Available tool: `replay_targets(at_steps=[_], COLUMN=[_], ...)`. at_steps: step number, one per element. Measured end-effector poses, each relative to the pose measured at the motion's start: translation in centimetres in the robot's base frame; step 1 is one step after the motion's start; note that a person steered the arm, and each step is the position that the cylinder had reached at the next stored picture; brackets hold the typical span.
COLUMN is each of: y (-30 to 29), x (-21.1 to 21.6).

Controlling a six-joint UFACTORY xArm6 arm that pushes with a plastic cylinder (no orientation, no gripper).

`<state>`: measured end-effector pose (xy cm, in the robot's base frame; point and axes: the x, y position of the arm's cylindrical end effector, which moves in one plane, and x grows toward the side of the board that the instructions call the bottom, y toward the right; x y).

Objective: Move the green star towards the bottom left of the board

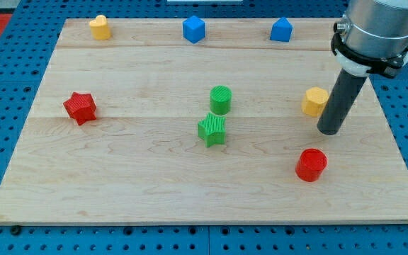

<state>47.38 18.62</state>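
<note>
Resting beside yellow block [315, 101], my tip [329, 132]; green star [212, 129] well apart.

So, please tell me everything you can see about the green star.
The green star is a small block with a ribbed, plastic-looking surface. It lies flat on the wooden board, near its middle. Just above it in the view stands the green cylinder, very close; I cannot tell whether they touch. My tip is far off toward the view's right, beside the yellow block, not touching the star.
</note>
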Motion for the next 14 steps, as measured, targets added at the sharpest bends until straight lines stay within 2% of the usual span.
replay_targets(at_steps=[4,6,8,11,14], y=[-3.6,-8.3,-10.2,-10.7,-11.2], x=[-0.9,-3.9,-10.6,-10.8,-3.7])
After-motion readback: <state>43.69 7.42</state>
